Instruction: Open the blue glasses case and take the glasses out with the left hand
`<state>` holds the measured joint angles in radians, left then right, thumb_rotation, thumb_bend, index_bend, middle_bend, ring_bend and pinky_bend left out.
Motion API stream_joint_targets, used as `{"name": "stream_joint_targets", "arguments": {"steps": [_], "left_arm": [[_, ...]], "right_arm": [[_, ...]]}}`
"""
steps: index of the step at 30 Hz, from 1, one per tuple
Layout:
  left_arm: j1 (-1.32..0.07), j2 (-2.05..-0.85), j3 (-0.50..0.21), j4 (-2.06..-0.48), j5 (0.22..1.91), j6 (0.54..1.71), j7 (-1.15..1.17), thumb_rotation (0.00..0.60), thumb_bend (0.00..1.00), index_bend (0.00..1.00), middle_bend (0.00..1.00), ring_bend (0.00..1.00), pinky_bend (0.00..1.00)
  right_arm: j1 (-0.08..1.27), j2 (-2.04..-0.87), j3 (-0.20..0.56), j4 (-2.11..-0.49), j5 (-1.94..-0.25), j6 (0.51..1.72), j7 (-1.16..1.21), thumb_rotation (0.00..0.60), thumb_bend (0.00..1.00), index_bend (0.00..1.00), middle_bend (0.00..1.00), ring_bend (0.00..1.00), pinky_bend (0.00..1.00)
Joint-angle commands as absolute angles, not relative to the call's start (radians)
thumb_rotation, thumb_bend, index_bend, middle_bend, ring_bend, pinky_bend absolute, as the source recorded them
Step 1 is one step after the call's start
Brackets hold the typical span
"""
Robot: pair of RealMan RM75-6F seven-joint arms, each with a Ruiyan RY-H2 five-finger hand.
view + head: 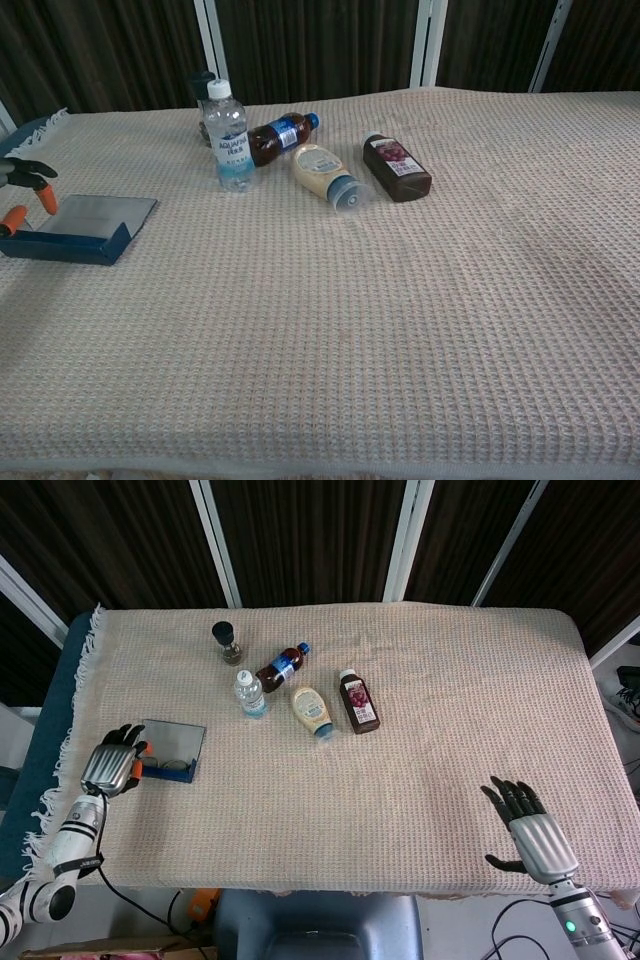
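Blue glasses case point(172, 750) lies open near the table's left edge, lid flat, glasses point(168, 767) inside. Left robot hand point(112, 770) just beside it, fingers apart, holding nothing. Right robot hand point(527, 829) idle, spread, near right front corner. Opening looks done; next: left reaches in, pinches the frame, lifts.

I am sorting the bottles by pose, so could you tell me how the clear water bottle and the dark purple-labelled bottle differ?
The water bottle stands upright; the purple-labelled bottle lies on its side. The water bottle is clear with a white cap; the purple-labelled bottle is dark brown, and its cap end points to the far edge. Both rest on the woven cloth, apart from each other.
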<state>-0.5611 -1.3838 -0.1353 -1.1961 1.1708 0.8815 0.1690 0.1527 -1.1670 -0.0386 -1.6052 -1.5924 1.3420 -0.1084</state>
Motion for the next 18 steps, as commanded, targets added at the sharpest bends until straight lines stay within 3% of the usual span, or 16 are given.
{"name": "stream_joint_targets", "arguments": {"steps": [1,8,18], "left_arm": [[-0.548,-1.396,-0.116,-1.159,1.177,0.875,0.147,0.6,0.66,0.33,0.05,0.0,0.11],[-0.541,-1.421,-0.1,-1.079,1.189,0.866,0.121,0.6,0.66,0.33,0.05,0.0,0.1],[-0.524,-1.402,-0.082,-1.1,1.191,0.872,0.139,0.6,0.68,0.39,0.05,0.0,0.08]], "right_arm": [[0.154,-1.168,-0.039,-1.605,-1.591,1.34,-0.111,0.6,0.19,0.0,0.0,0.0,0.0],[0.155,-1.169,-0.045,-1.609,-1.597,1.335,-0.114,0.6,0.19,0.0,0.0,0.0,0.0],[0.157,-1.165,-0.05,-1.61,-1.605,1.331,-0.106,0.6,0.19,0.0,0.0,0.0,0.0]]}}
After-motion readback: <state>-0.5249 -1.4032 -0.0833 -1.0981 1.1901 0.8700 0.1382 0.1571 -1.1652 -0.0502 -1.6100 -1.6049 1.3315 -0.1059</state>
